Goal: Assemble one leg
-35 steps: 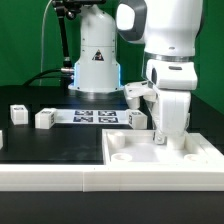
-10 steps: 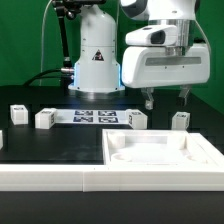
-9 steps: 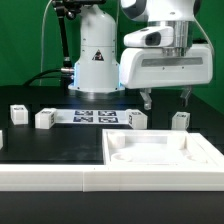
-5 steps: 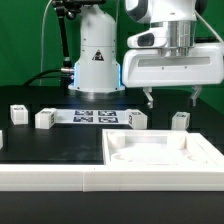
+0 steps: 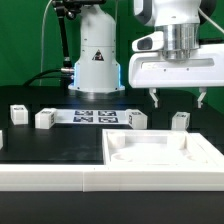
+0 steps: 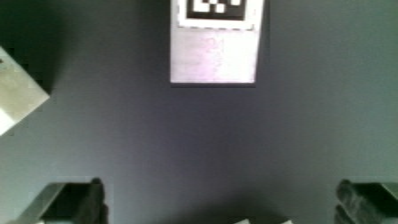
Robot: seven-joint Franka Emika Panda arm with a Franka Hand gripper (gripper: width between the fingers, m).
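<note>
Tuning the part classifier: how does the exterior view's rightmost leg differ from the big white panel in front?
Size: the leg is a small block; the panel is far wider. Pose: the leg lies on its side; the panel lies flat with a raised rim. Marking: the leg carries a black-and-white tag; the panel shows none. Shared: both white, both on the black table, neither held by the open gripper.

1. We see the pincer [image 5: 180, 100] with a white body and dark fingertips.
2. Below it, the leg [image 5: 180, 120] is white and carries a black-and-white square tag.
3. The worktop [image 5: 60, 140] under the pincer is black.
4. To the exterior view's left of the pincer, the marker board [image 5: 95, 116] is white with black-and-white tags.
</note>
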